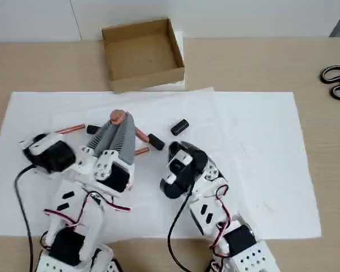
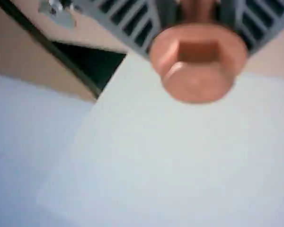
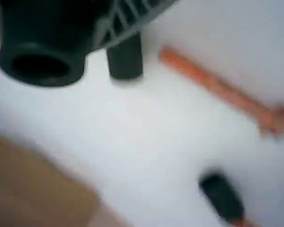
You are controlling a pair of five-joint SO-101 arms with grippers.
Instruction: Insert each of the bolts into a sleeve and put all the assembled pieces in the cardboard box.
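Observation:
My left gripper (image 1: 118, 123) points toward the cardboard box (image 1: 141, 54) and is shut on a copper bolt (image 1: 118, 117). That bolt's round head (image 2: 199, 61) sticks out past the grey fingers (image 2: 128, 19). My right gripper (image 1: 178, 154) hovers over the paper and is shut on a black sleeve (image 3: 38, 61), whose open end faces the camera. On the paper lie a loose black sleeve (image 1: 179, 127), a loose bolt (image 1: 141, 151), a bolt (image 1: 71, 129) beside a sleeve (image 1: 92, 130), and a bolt (image 1: 140, 134) touching a sleeve (image 1: 156, 141). The box looks empty.
A white paper sheet (image 1: 260, 158) covers the middle of the wooden table (image 1: 260, 62). Black scissors (image 1: 337, 82) lie at the far right edge. Both arms' bodies and cables occupy the near side of the sheet.

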